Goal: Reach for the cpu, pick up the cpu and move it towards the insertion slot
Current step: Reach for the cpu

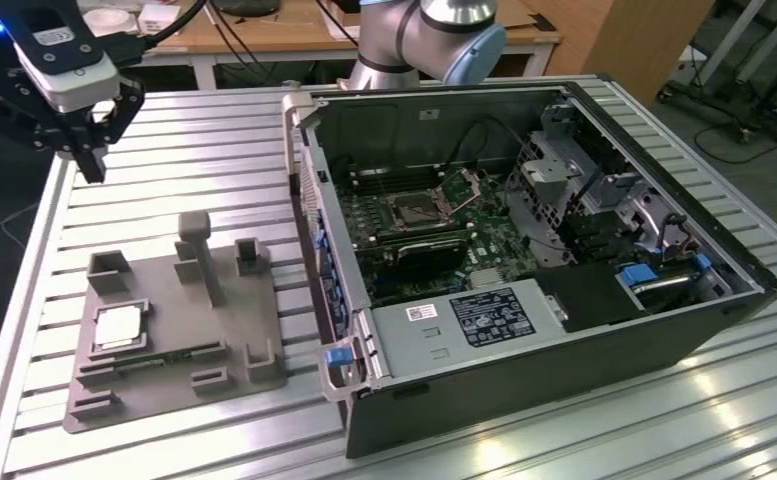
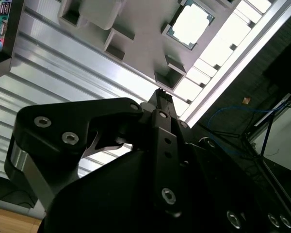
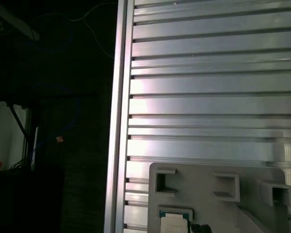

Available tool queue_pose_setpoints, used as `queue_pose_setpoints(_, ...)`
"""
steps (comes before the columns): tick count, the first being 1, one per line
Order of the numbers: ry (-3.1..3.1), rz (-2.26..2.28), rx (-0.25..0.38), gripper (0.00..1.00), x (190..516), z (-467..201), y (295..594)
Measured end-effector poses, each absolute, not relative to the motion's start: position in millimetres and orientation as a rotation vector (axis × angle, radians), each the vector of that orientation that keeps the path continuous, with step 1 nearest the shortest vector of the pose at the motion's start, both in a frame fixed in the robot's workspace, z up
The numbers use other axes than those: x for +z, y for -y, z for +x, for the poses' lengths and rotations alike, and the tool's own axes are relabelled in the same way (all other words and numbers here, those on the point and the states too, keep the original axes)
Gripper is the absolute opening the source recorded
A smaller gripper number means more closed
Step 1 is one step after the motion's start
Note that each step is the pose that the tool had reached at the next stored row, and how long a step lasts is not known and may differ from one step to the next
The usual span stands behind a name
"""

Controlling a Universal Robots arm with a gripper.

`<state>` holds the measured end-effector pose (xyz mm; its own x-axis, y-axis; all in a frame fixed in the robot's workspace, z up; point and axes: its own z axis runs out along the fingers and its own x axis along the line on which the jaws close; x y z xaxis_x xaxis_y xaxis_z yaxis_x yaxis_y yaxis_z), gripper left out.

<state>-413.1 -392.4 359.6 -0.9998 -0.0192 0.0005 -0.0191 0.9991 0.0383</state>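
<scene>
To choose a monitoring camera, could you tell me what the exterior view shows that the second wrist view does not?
The exterior view adds the open black computer case with the silver-framed square insertion slot. The second wrist view adds the black gripper's bolt heads. Both show the silvery square cpu on the grey plastic fixture plate, the gripper apart from it.

Empty gripper aloft, jaws closed

Glare streaks the ribbed table and bleaches the cpu in the second wrist view.
</scene>
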Motion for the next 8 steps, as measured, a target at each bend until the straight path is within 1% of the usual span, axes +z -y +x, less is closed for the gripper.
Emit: queue_pose_setpoints(8, 3.14, 0.03, -0.06, 0.11, 359.6, -413.8, 392.4)
